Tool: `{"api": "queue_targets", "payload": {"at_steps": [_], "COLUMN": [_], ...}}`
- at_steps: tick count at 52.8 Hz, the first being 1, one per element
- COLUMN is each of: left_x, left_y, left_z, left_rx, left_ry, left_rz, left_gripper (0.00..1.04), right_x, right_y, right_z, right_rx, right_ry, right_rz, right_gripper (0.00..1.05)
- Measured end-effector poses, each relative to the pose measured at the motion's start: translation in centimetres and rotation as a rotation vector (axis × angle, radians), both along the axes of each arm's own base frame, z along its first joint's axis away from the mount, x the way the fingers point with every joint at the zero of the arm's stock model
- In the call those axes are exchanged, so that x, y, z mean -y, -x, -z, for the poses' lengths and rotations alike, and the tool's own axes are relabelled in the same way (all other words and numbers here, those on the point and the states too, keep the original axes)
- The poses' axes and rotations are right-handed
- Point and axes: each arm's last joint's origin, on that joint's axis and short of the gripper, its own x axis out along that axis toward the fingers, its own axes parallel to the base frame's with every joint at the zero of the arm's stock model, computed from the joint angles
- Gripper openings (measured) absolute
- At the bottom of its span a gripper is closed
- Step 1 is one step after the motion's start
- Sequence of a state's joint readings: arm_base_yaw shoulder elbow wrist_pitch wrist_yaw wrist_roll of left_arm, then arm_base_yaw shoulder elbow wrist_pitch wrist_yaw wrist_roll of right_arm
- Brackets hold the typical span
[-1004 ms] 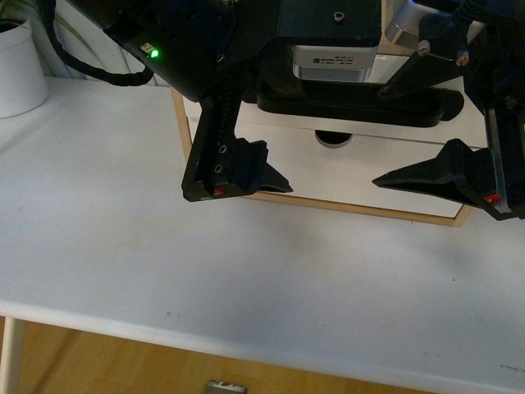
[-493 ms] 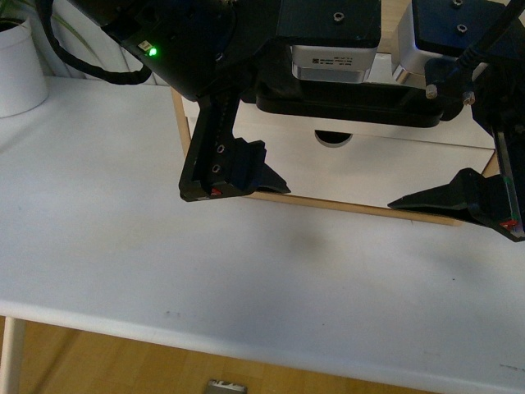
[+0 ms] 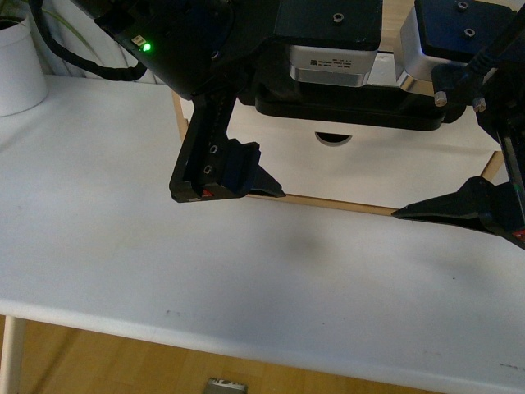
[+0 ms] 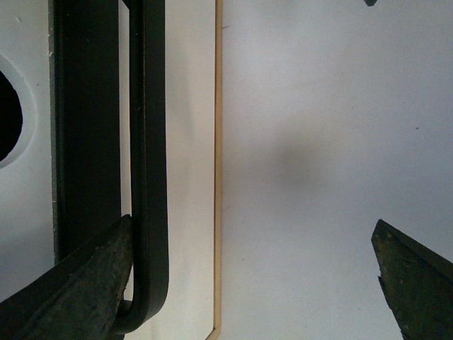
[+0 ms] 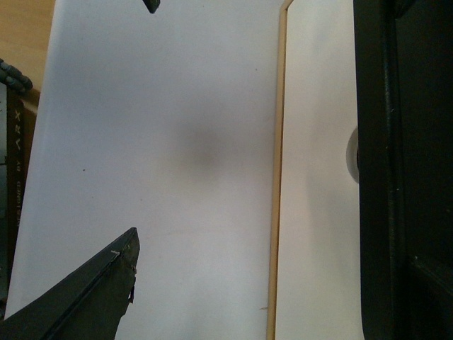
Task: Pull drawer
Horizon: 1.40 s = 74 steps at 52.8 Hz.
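Note:
The drawer [image 3: 353,172] shows its white front with a light wood rim and a half-round notch [image 3: 332,138] in its top edge. Its long black bar handle [image 3: 353,105] runs under my arms. My left gripper [image 3: 246,168] is open near the handle's left end. In the left wrist view the handle [image 4: 148,142] lies just inside one finger [image 4: 85,283], while the other finger [image 4: 414,283] hangs over the table. My right gripper [image 3: 476,193] is open at the drawer's right corner, with one finger [image 5: 78,297] over the table and the handle [image 5: 379,177] a dark band beside it.
A white pot [image 3: 16,66] stands at the back left of the white table [image 3: 123,246]. The table's front edge [image 3: 246,332] runs across the bottom, with wooden floor below. The tip of the left gripper's finger [image 5: 150,6] shows in the right wrist view.
My right gripper has swung to the right, off the drawer front toward its right corner. My left gripper has shifted slightly left. The drawer looks unmoved.

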<state>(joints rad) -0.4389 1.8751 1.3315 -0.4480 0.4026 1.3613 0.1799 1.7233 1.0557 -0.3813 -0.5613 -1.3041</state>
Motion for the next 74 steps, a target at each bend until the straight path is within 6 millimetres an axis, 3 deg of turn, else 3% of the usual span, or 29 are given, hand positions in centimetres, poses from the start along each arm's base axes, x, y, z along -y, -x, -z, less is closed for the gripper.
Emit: {"api": "queue_targets", "payload": {"at_steps": [13,47,66,74], "left_x": [-0.1,-0.5,-0.2,-0.1], "left_y": [0.7,5.3,5.5,5.9], "left_z": [-0.2,-1.3,-1.4,-2.3], "left_rx": [-0.010,-0.098,-0.055,-0.063], "left_ry": [-0.021,-0.141,-0.108,-0.069], "left_rz": [0.010,0.067,0.062,0.060], "left_gripper": [0.99,0.99,0.99,0.99], "right_x": [0.1,1.1,1.4,2.0], "right_y": [0.6,4.9,5.0,5.2], "right_z": [-0.3,-2.0,-2.0,-2.5], "right_rx": [-0.028,-0.163,-0.108,-0.133], "right_ry": [0.012,0.099,0.047,0.008], "right_rz": [-0.013,-0.163,-0.148,-0.109], "right_gripper": [0.96,0.96,0.96,0.96]}}
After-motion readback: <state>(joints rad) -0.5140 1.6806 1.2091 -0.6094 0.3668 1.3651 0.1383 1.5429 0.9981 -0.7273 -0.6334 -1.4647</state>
